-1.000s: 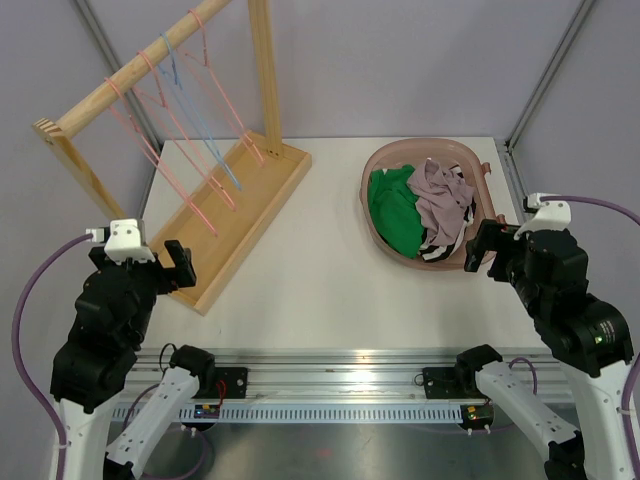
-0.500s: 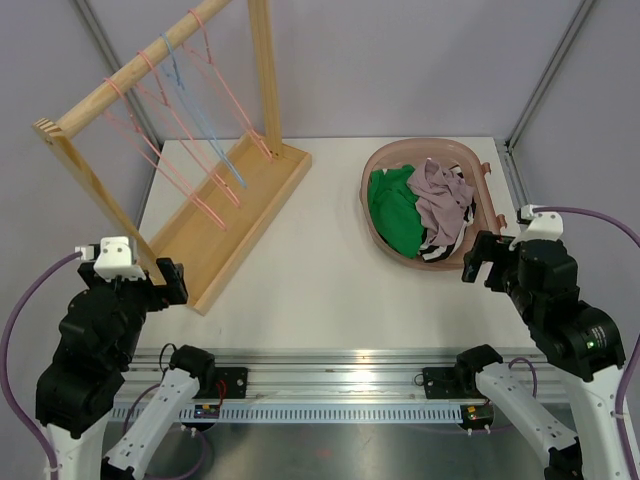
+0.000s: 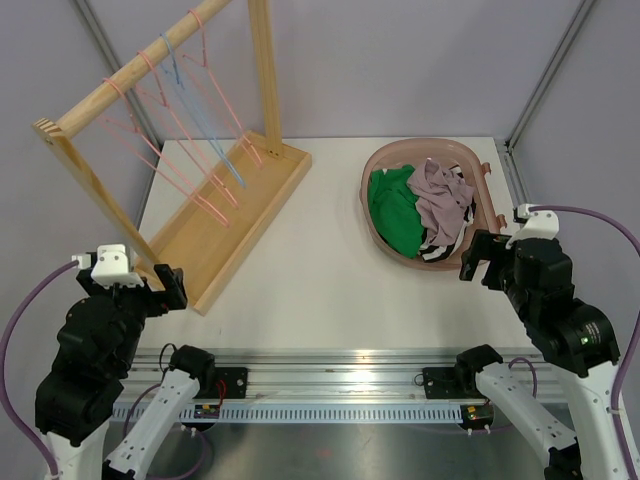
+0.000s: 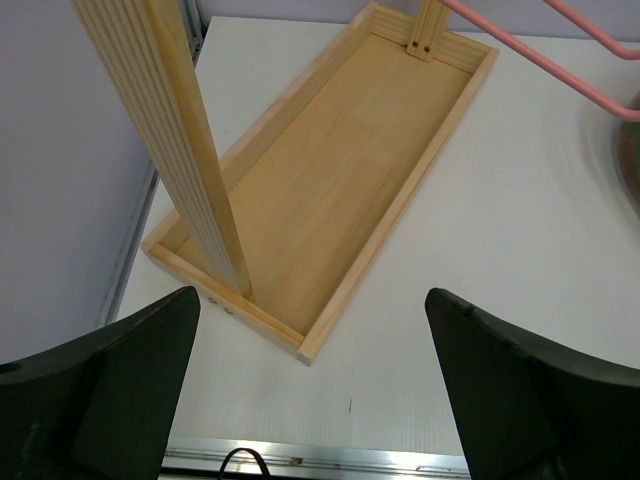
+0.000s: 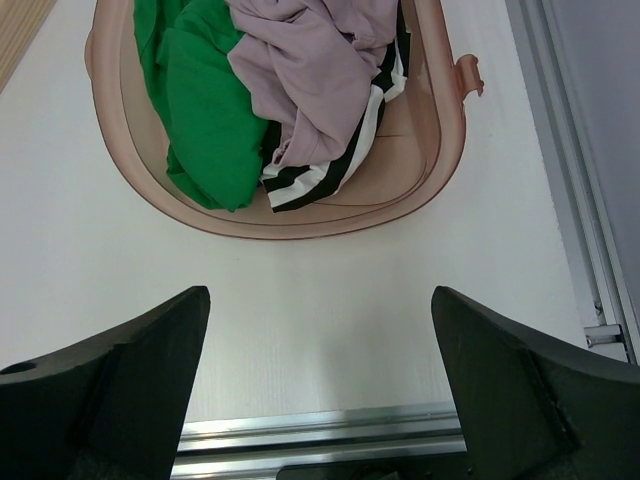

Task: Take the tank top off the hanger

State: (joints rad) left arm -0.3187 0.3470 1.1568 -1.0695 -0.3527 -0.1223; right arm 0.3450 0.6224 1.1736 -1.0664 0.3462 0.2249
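Observation:
Several bare pink hangers (image 3: 190, 175) and a blue hanger (image 3: 208, 145) hang on the wooden rack's rail (image 3: 130, 75). No garment shows on any of them. A green garment (image 3: 395, 212), a mauve one (image 3: 440, 195) and a black-and-white striped one (image 5: 320, 172) lie in the pink basket (image 3: 470, 158). I cannot tell which is the tank top. My left gripper (image 3: 166, 287) is open and empty by the near corner of the rack's base (image 4: 330, 170). My right gripper (image 3: 480, 262) is open and empty over the table just in front of the basket (image 5: 440, 130).
The rack's near post (image 4: 170, 130) rises just ahead of my left gripper (image 4: 310, 300). One pink hanger (image 4: 560, 45) crosses the top right of the left wrist view. A metal rail (image 3: 330, 358) runs along the table's near edge.
My left arm has drawn back toward the near edge, away from the rack's base. My right arm has barely moved. The hangers have swung slightly.

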